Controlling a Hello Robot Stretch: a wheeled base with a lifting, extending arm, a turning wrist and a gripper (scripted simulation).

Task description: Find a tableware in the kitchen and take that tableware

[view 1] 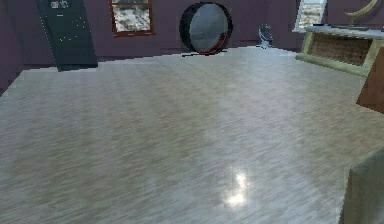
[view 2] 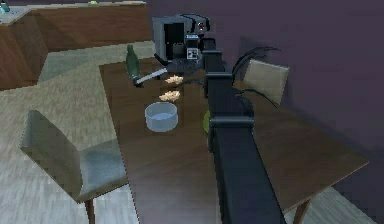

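A pale blue-grey bowl (view 2: 162, 116) stands on the dark wooden table (view 2: 300, 150), just left of my arm's dark bar. Beyond it lie two small tan things (view 2: 172, 96) and a thin silver piece (view 2: 150, 76). A green bottle (view 2: 131, 60) stands near the table's far left corner. My gripper (view 2: 178, 58) reaches to the table's far end, in front of a dark and silver coffee machine (view 2: 170, 38). I cannot tell whether the gripper holds anything. A small green thing (view 2: 207, 121) peeks out beside the arm.
A grey-cushioned chair (view 2: 70, 160) stands at the table's left and another chair (view 2: 266, 78) at its far right. A wooden counter (view 2: 80, 25) runs behind. Ahead lie open floor (view 1: 160, 130), a dark door (view 1: 68, 35), a round framed disc (view 1: 205, 27) and a low shelf (view 1: 340, 50).
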